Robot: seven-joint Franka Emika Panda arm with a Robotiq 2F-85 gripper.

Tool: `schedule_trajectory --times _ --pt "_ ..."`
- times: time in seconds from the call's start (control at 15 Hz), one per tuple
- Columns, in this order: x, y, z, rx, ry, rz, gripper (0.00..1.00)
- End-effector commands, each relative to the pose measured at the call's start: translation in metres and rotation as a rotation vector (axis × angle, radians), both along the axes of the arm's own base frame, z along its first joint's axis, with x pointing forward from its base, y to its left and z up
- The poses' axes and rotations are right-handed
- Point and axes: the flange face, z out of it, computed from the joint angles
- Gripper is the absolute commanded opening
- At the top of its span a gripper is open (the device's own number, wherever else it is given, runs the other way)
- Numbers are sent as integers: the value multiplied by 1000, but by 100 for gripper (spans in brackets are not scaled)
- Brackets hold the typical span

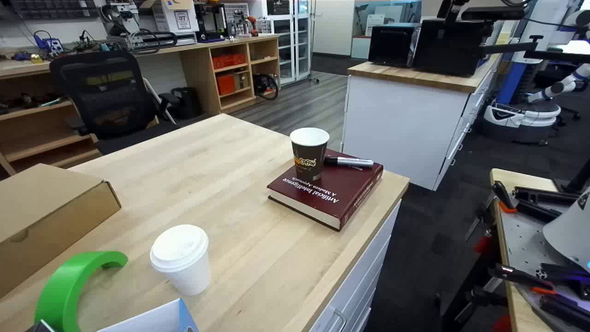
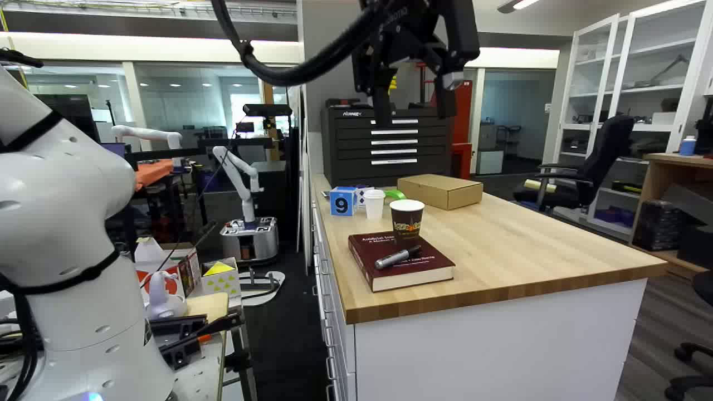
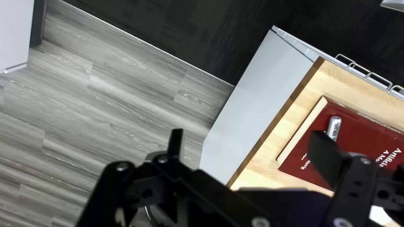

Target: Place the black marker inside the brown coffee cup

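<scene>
Marker point(image 1: 351, 162) (flat), black end point(image 1: 331, 160) toward brown cup point(image 1: 309, 155)

Book point(image 2: 406, 269) nearest on worktop point(image 2: 529, 250), coffee cup point(image 2: 406, 223) on book, marker point(image 2: 396, 258) on book before cup, lidded cup point(image 2: 374, 205) farther left, carton point(image 2: 440, 192) far right

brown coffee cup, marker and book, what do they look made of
Brown coffee cup: likely paper, smooth; printed wall, white inside.
Silver-and-black marker: smooth barrel with a sheen, plastic or metal, can't tell.
Maroon book: paper pages, probably stiff board covers, which overhang the pale page edge.
</scene>
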Motion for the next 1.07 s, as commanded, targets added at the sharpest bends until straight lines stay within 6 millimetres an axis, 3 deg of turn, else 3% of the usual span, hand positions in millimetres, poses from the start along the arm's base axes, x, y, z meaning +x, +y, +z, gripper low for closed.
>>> schedule_trajectory --times 0.0,0.67,1.0 --pt "0 0 0 0 1 0 100" --pt "3 6 -5 1 7 19 100" --pt "19 44 -35 12 46 96 100"
